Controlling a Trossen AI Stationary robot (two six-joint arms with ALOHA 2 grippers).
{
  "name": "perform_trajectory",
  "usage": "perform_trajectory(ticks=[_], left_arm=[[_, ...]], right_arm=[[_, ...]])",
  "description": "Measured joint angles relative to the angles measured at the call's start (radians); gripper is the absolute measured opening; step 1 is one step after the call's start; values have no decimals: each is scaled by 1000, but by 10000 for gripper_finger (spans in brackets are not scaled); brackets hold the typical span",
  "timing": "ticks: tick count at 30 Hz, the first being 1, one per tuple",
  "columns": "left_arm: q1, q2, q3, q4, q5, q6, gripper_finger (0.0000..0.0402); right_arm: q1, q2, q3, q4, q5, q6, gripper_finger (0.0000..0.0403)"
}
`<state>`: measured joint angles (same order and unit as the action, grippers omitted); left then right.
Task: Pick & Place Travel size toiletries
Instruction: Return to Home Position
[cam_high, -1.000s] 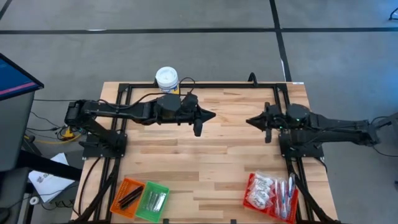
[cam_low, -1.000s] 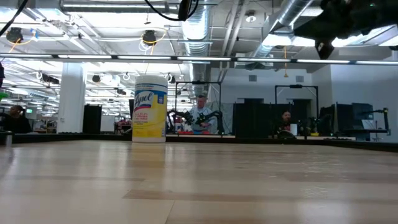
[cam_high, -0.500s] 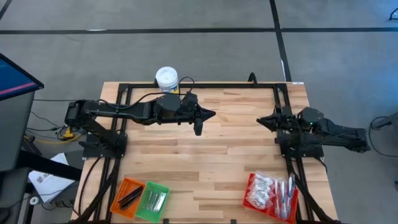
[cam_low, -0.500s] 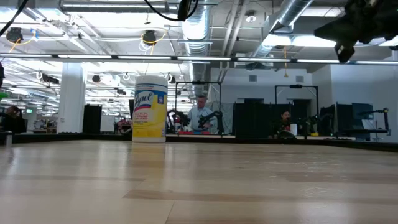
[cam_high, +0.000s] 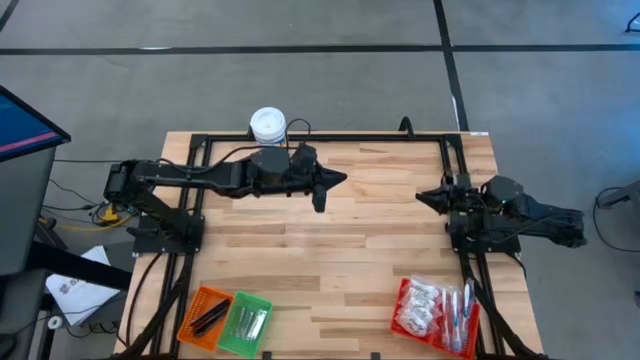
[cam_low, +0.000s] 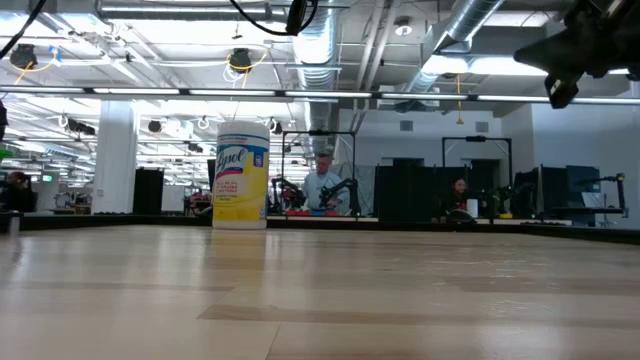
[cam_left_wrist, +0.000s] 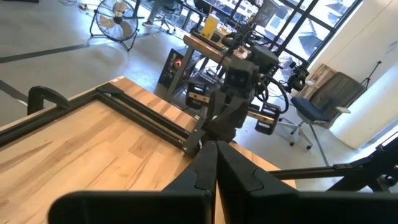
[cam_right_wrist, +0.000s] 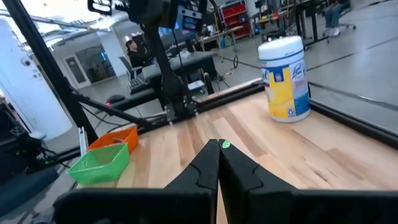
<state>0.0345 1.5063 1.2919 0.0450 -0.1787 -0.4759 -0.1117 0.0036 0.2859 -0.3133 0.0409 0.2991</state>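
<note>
The travel size toiletries lie in three mesh baskets at the table's near edge. White sachets and silvery sticks (cam_high: 432, 302) fill the red basket (cam_high: 401, 322) at the near right. Dark sticks (cam_high: 208, 314) are in the orange basket (cam_high: 190, 322), and silvery ones (cam_high: 250, 322) in the green basket (cam_high: 232, 340). My left gripper (cam_high: 341, 180) hangs shut above the table's far middle, pointing right, and holds nothing; its wrist view shows the fingertips (cam_left_wrist: 216, 147) together. My right gripper (cam_high: 420, 196) is shut, holds nothing, and points left near the right edge (cam_right_wrist: 219, 145).
A yellow canister with a white lid (cam_high: 268, 126) stands at the far edge, left of the middle (cam_low: 241, 174). A black frame (cam_high: 330, 138) runs round the table. Bare wood lies between the two grippers and the baskets. People sit in the room beyond the table.
My right gripper has drawn back toward the table's right edge and sunk a little, staying shut. The left arm has shifted slightly toward the far edge, and nothing on the table has moved.
</note>
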Motion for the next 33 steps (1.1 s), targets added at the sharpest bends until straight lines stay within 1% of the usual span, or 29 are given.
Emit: perform_trajectory(ticks=[24,29,33], left_arm=[[50,0,0,26,0,0,1],[51,0,0,32,0,0,1],[51,0,0,32,0,0,1]], right_arm=[[0,-1,-2,0,10,-18,0],[0,-1,-58,37,12,8,0],[1,-1,-118,138,5,32,0]])
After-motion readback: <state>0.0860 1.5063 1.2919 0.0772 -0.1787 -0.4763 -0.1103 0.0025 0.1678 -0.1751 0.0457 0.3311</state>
